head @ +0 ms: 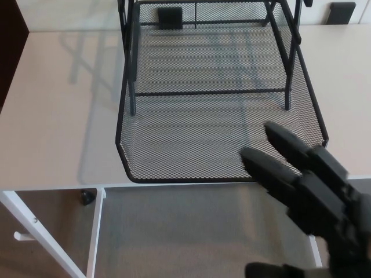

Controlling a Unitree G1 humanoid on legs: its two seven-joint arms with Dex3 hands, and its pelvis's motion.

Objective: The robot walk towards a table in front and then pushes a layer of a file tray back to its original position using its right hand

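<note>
A black wire-mesh tray layer (191, 133) lies pulled out toward me on the white table (52, 116), its front rim reaching the table's near edge. The file tray's black frame posts (128, 58) stand over its rear half. My right hand (304, 185) rises from the bottom right with its fingers (287, 142) spread apart and empty; they overlap the tray's front right corner in the picture, and contact cannot be judged. My left hand is out of sight.
White table legs (93, 231) and a crossbar show below the near edge, above a beige floor. Two small black blocks (341, 10) sit at the table's back. A dark panel (8, 35) borders the far left.
</note>
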